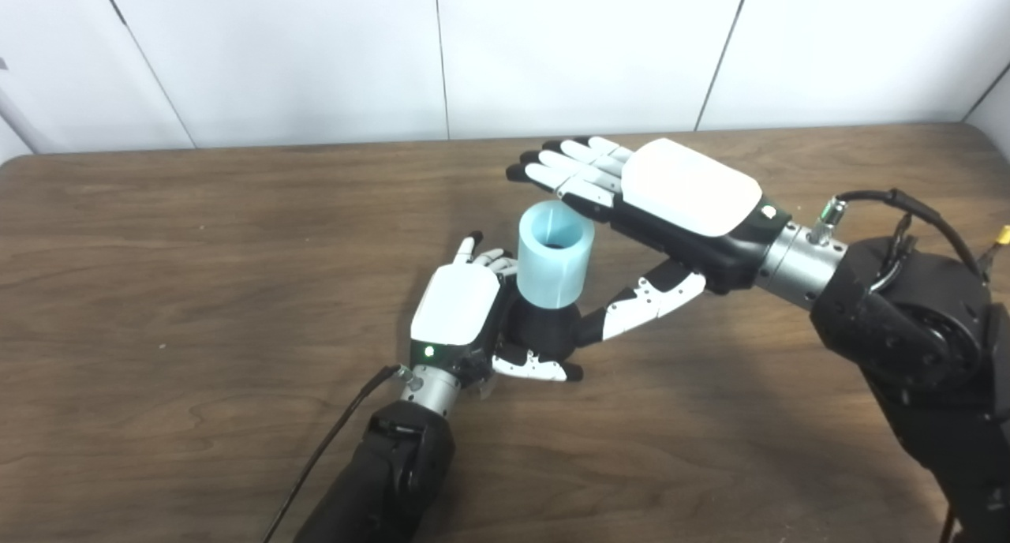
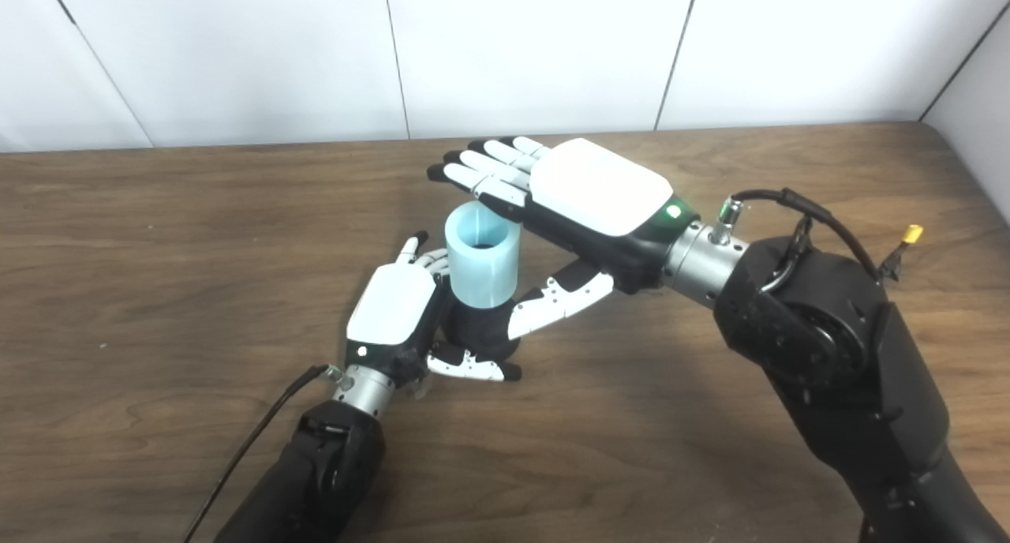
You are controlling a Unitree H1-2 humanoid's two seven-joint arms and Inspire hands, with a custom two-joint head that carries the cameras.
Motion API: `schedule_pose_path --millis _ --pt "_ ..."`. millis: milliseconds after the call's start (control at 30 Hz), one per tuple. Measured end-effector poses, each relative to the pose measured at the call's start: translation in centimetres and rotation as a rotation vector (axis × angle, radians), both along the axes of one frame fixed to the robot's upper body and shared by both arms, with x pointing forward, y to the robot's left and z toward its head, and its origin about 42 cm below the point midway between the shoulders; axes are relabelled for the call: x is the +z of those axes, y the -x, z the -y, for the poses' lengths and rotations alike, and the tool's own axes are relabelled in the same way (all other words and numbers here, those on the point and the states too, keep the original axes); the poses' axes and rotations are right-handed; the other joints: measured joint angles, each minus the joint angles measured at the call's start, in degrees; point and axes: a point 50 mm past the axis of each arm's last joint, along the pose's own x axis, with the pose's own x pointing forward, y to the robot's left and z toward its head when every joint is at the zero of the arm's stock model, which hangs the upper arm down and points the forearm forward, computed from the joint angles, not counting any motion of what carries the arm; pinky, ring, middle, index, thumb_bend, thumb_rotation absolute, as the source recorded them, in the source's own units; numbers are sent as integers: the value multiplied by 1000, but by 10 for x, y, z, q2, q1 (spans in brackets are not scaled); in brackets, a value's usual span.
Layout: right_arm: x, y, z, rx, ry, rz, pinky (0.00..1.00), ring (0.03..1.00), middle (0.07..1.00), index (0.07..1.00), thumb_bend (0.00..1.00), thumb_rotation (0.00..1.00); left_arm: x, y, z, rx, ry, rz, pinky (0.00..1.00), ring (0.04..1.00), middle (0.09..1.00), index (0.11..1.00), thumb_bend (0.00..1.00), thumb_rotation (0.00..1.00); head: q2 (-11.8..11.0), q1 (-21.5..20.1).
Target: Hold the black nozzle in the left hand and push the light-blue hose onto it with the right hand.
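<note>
A: Where were the parts found at this moment?

B: The black nozzle was seen held upright in the left hand, just above the worktop, with the fingers wrapped around its body. The light-blue hose was seen standing on top of the nozzle, open end upward; a dark shape, possibly the nozzle's tip, was glimpsed down inside it.

A: And the right hand?

B: The right hand was recorded as released. Its fingers were stretched out flat and apart, reaching over and behind the hose rim, and its thumb was angled down beside the nozzle. Whether the palm edge touched the hose rim could not be told. Nothing was gripped by it.

A: How far along was the task judged to be?

B: It was judged nearly complete. The hose was already mounted on the nozzle and the grip on the hose had been given up. How deep the hose was seated could not be confirmed, since the joint was partly hidden by the left hand.

A: What was judged left?

B: Possibly a final downward press by the flat right hand, should the seating be found shallow; otherwise only withdrawal of the right hand.
</note>
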Motion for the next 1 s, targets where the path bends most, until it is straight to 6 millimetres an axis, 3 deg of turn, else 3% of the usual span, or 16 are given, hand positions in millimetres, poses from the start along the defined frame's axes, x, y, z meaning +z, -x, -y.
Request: schedule_pose_path --millis 567,1000 --pt "-14 5 -4 21 55 -17 1000 1000 1000 996 701 994 0 0 0 -2 1 -3 1000 842 732 483 522 47 4 -2" --pt "-25 2 -10 47 95 -17 1000 1000 1000 990 732 1000 0 0 1 -2 -10 8 1000 836 731 483 523 48 2 -2"
